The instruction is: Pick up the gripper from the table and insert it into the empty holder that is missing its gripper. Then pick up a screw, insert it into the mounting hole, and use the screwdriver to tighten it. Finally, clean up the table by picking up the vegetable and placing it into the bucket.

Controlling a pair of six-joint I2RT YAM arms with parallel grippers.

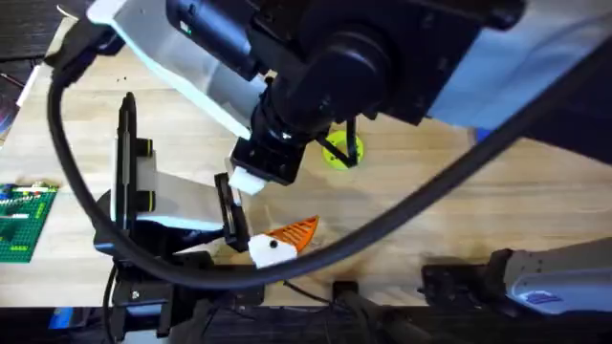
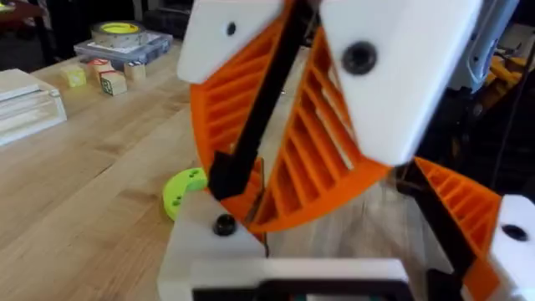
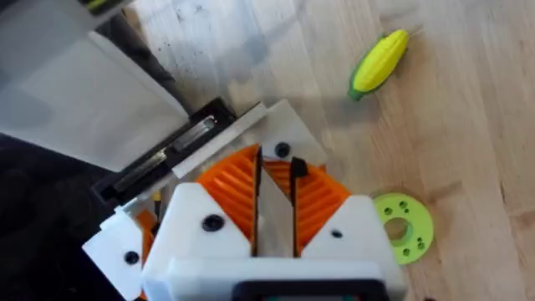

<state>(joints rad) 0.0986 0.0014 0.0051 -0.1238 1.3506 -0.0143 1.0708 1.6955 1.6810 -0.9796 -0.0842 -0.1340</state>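
1. Jaws. The jaws of the left gripper (image 2: 334, 226) stand wide apart. One of its fingers (image 2: 209, 251) is a white plastic block with a black screw head and an orange ribbed pad. The other is a white block carrying an orange ribbed pad. The right gripper (image 3: 274, 196), white plastic with orange ribbing, sits in the space between them. The right jaws stand nearly closed, and nothing is held there. A thin black bar (image 2: 255, 109) runs slantwise across the front of the right gripper; what it belongs to cannot be told.

2. Landmark. One flat lime-green plastic disc with holes (image 3: 401, 226) lies on the light wooden counter (image 3: 476, 125). Both grippers are just beside this disc.

3. Task item. One small yellow oblong toy vegetable with a green end (image 3: 380, 60) lies on its side on the counter. It is near the disc and apart from it, and no gripper touches it.

4. Other items. One green studded baseplate (image 1: 24, 222) lies well apart from the disc, at the counter's left edge. One roll of tape (image 2: 117, 33) rests on a flat case, also well apart from the disc.

5. Arm pose, two arms counted. The left arm (image 1: 143, 191) lies low and reaches from its base towards the disc. The right arm (image 1: 325, 67) rises close under the overhead camera, crosses the middle and bends down beside the disc. One black cable (image 1: 53, 124) loops over the left arm.
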